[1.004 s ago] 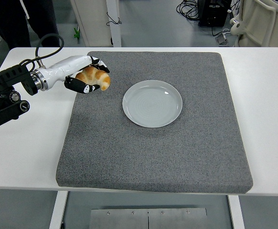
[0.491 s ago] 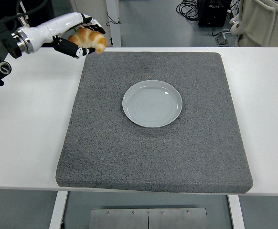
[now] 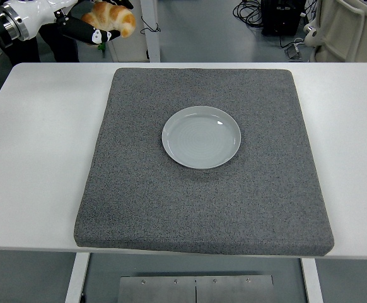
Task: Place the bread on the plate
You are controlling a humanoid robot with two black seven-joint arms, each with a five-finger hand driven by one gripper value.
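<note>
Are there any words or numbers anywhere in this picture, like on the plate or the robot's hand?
None can be read: the plate, the gray mat, the white table, the bread and the left hand holding it show no words, numbers or signs.

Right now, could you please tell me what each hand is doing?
Left hand: closed around the bread, held up at the top left.
Right hand: not in view.
</note>
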